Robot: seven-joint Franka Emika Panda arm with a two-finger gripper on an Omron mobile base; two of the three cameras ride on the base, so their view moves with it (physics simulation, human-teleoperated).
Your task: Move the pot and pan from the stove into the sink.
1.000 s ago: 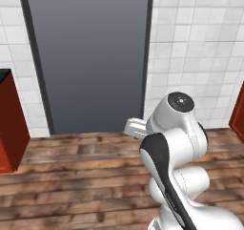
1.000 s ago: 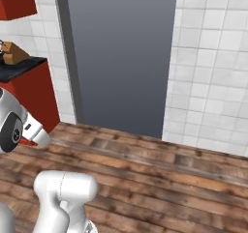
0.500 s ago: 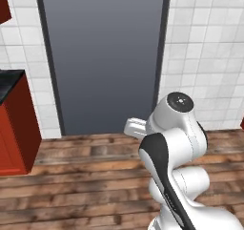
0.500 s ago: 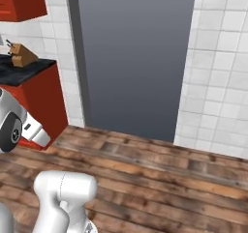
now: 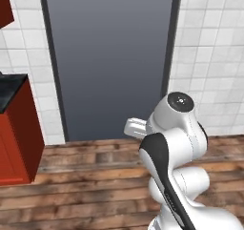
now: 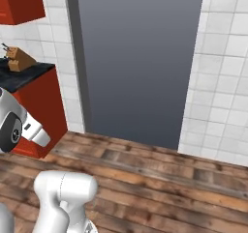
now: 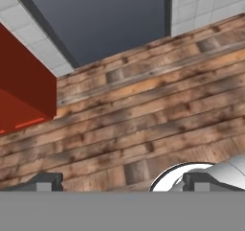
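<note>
Ahead of you, a tall grey door (image 5: 109, 57) fills the white tiled wall (image 5: 209, 57), with wooden plank flooring (image 5: 86, 186) below. Your gripper (image 7: 122, 179) hangs over those planks, its two finger tips (image 7: 45, 181) spread wide apart with nothing between them. To your left stands a red cabinet (image 5: 16, 138) under a black countertop (image 6: 24, 75) carrying a wooden knife block (image 6: 18, 59).

Grey door panel (image 6: 138, 58) dead ahead between white tiled walls (image 6: 225, 77), wood plank floor (image 6: 160, 179) below, red cabinet (image 6: 41, 109) at left with black countertop (image 6: 22, 75) carrying what looks like a knife block (image 6: 18, 59).
</note>
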